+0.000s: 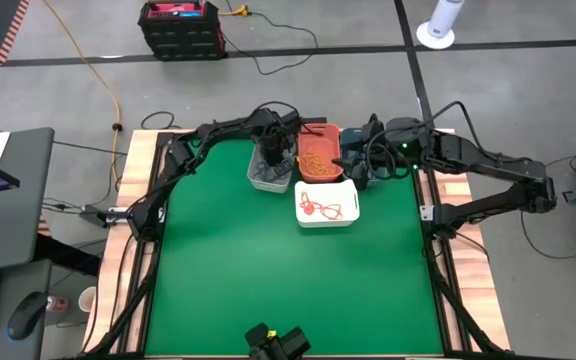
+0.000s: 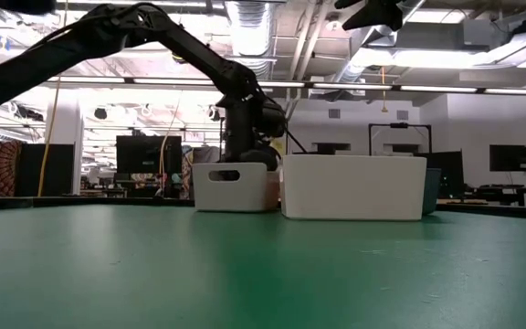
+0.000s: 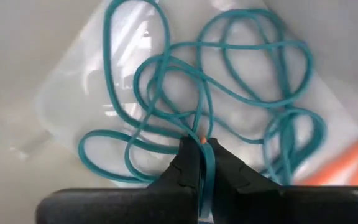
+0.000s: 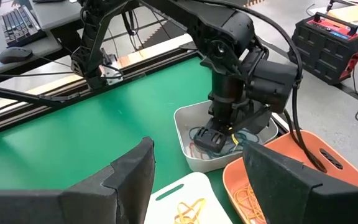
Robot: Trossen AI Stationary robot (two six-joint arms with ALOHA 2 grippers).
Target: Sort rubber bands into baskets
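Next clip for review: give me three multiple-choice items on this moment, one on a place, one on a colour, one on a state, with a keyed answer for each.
1. Where is the left gripper?
A. inside the light grey basket
B. over bare green table
C. inside the white basket

2. What colour are the rubber bands in the white basket?
A. teal
B. red
C. black

3. How do the right gripper's fingers stand?
A. shut on a band
B. shut on nothing
C. open, holding nothing

Answers:
1 A: the left gripper reaches down into the light grey basket.
2 B: red rubber bands lie in the white basket.
3 C: the right gripper shows its fingers spread wide with nothing between them.
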